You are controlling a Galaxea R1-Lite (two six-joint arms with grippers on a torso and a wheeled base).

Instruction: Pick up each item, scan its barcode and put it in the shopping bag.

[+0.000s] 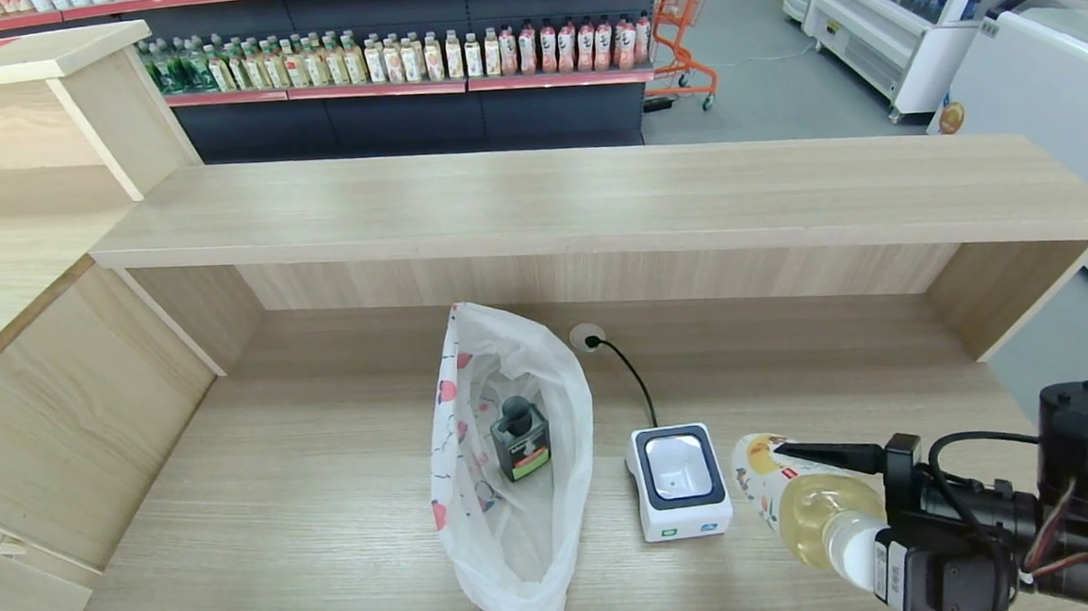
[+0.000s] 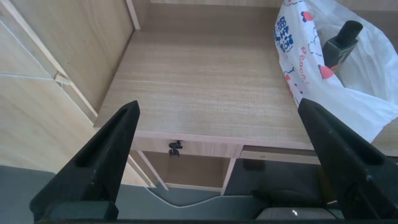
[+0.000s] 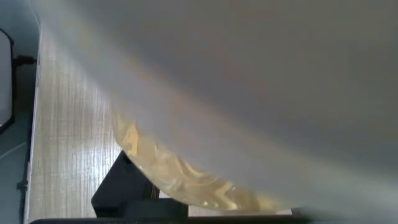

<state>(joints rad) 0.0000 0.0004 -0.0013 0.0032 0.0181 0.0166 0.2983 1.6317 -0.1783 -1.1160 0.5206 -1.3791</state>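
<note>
Gripping a bottle [image 1: 774, 482], the right end effector [image 1: 831, 494] hangs beside the scanner [image 1: 678, 480].

The surface [image 1: 310, 490] is pale wood-grain board, smooth and matt. The bag [image 1: 450, 462] is thin, crinkled white plastic, half see-through, with a slight sheen and red print. Inside it, the pump bottle [image 1: 520, 442] looks like dark plastic under a matt black cap. The scanner [image 1: 679, 482] has a smooth white plastic shell around a glossy pale window in a dark frame, and its cable [image 1: 631, 376] is black and rubbery. The drink bottle [image 1: 831, 515] in the right tool [image 1: 794, 496] is clear, shiny plastic with a printed wrap. Both that tool's fingers [image 1: 837, 458] and the left tool [image 2: 219, 106] look hard, black and matt.
</note>
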